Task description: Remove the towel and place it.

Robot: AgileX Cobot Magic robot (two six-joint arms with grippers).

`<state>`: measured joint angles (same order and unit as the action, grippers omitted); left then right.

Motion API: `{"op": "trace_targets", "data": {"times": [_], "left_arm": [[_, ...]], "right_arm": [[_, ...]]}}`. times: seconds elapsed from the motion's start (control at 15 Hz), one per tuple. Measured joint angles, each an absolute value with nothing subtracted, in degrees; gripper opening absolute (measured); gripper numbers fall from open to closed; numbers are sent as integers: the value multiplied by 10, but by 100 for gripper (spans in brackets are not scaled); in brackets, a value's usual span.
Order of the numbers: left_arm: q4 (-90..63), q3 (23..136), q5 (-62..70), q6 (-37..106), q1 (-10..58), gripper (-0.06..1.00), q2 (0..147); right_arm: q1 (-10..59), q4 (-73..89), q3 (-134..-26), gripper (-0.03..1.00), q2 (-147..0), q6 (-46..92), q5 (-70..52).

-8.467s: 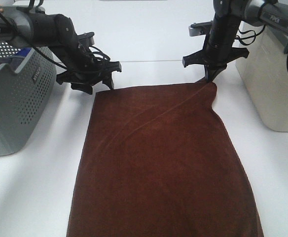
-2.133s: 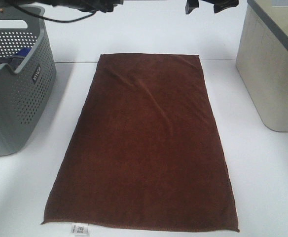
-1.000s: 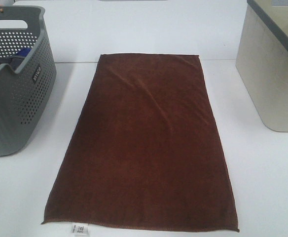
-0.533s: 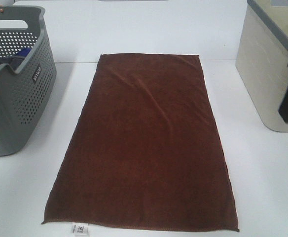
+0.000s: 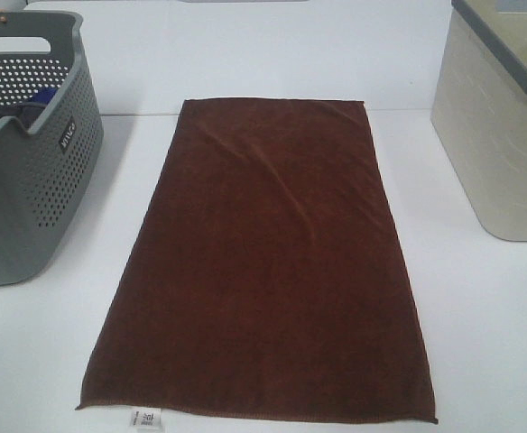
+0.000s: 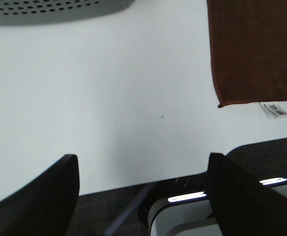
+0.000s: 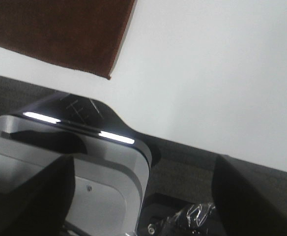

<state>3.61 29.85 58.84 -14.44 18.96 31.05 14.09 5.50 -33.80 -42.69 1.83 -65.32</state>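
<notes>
White table [image 5: 480, 325] carries everything. Towel [image 5: 263, 262] lies flat, spread out at the middle of the table, short hem at the near edge, nothing touching it. Grey perforated basket [image 5: 24, 180] stands to its left, apart from it, blue cloth [image 5: 40, 95] inside. Beige bin [image 5: 503, 144] stands to the right, apart too. Small white tag [image 5: 146, 418] sticks out at the towel's near left corner. Left gripper [image 6: 143, 196] jaws spread, empty, above the table's near edge. Right gripper [image 7: 143, 196] jaws spread, empty, beyond the near edge.
</notes>
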Motion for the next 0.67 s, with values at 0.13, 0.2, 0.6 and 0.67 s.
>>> {"op": "trace_targets", "data": {"times": [0.13,0.2,0.6,0.67], "left_arm": [[34,297,587,-99,190,69,250],[34,297,587,-68,190,69,227],[-11,292,588,42,190,69,207],[-15,290,590,46,190,69,207]], "right_arm": [[141,50,-312,73,-348,31,-631],[141,50,-300,73,-312,42,-621],[141,78,-291,73,-152,97,-612],[141,78,-291,73,-141,98,-612]]}}
